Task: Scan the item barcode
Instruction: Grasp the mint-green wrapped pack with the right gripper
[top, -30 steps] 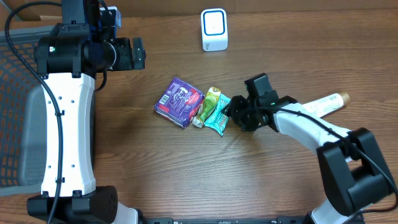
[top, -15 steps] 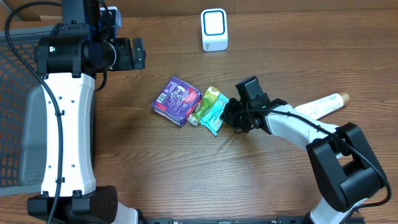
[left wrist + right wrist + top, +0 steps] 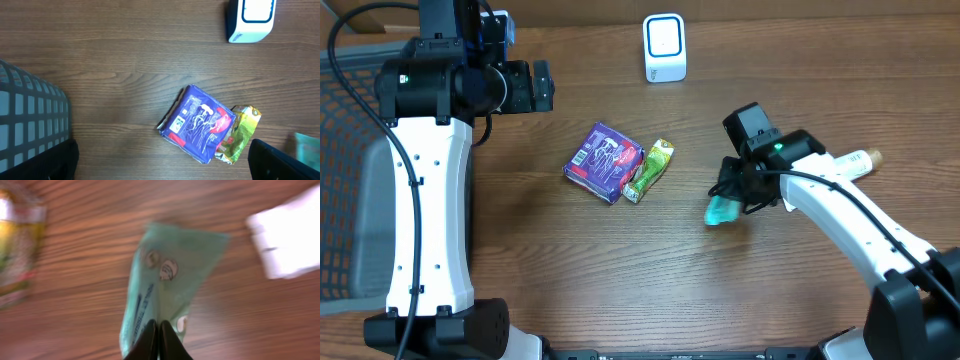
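Grain runs in long brown streaks across the matte counter (image 3: pixel 550 270). Right of centre, the right arm (image 3: pixel 840 215) – white shell, black joints – reaches in toward the middle. Its jaws are pinched tight on one edge of a teal packet (image 3: pixel 724 211). In the right wrist view this packet (image 3: pixel 170 285) is a flat, soft pouch of thin film with a squared far end and small printed marks on its face. The two dark fingertips (image 3: pixel 150 342) meet on its near edge with no gap between them. Whether its free end touches the counter cannot be told.

The scanner (image 3: pixel 665 47), a small rounded white block with a blue-outlined face, stands upright at the far edge, well apart from the packet. Left of the packet lie two more wrappers, touching along one side: a glossy purple packet (image 3: pixel 607 162), roughly square and slightly puffed, and a narrow green packet (image 3: pixel 651 170) with crimped ends. A white tube (image 3: pixel 850 163) with a tan cap lies at the right, partly under the arm.

The left arm (image 3: pixel 425 200) stands along the left side beside a grey mesh basket (image 3: pixel 345 200). Its jaws are spread wide with nothing between them – in the left wrist view the black fingers (image 3: pixel 280 160) sit at the two near corners.
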Available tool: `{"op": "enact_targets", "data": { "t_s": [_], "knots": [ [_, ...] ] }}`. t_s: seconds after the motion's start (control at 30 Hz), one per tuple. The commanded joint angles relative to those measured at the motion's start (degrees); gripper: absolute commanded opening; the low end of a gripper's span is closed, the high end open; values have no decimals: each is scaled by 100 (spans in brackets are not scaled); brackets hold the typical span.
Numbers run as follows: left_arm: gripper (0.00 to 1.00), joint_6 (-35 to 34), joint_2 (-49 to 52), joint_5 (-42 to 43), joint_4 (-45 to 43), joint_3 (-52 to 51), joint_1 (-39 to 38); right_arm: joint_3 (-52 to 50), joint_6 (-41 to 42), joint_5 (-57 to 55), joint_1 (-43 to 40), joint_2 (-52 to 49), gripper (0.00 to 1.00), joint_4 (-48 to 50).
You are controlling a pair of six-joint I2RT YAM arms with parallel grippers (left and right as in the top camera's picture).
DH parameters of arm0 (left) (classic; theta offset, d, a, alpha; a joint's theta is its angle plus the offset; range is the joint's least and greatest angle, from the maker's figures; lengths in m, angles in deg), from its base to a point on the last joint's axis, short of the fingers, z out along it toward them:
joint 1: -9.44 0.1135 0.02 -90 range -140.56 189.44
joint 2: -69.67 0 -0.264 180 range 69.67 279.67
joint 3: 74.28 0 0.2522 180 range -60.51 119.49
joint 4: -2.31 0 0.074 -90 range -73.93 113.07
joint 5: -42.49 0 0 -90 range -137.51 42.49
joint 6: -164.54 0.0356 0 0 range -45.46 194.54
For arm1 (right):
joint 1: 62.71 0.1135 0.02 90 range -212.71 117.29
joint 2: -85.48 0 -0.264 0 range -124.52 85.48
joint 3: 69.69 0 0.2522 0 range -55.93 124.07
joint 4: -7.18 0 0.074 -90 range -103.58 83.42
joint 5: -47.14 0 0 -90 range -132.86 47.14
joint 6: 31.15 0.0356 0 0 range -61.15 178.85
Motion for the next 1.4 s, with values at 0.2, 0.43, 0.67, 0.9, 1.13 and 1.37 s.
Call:
{"op": "enact_targets", "data": {
  "t_s": [0.2,0.43,0.67,0.9,1.13,1.37],
  "knots": [
    [99,129,9,46,-9,33,20,319,-299,-2485,435,-929,4,-549],
    [99,129,9,46,-9,33,20,581,-411,-2457,894,-1821,4,-435],
    [100,129,9,46,-9,33,20,1156,-492,-2457,1410,-1821,7,-291],
    [100,129,9,46,-9,33,20,1644,-1110,-2083,1421,-1818,34,-885],
    [99,129,9,46,-9,33,20,1657,-1412,-1543,1899,-1875,69,-538],
    [100,129,9,48,-9,33,20,1657,-1346,-1978,2190,-2253,77,-118]
  ]
}}
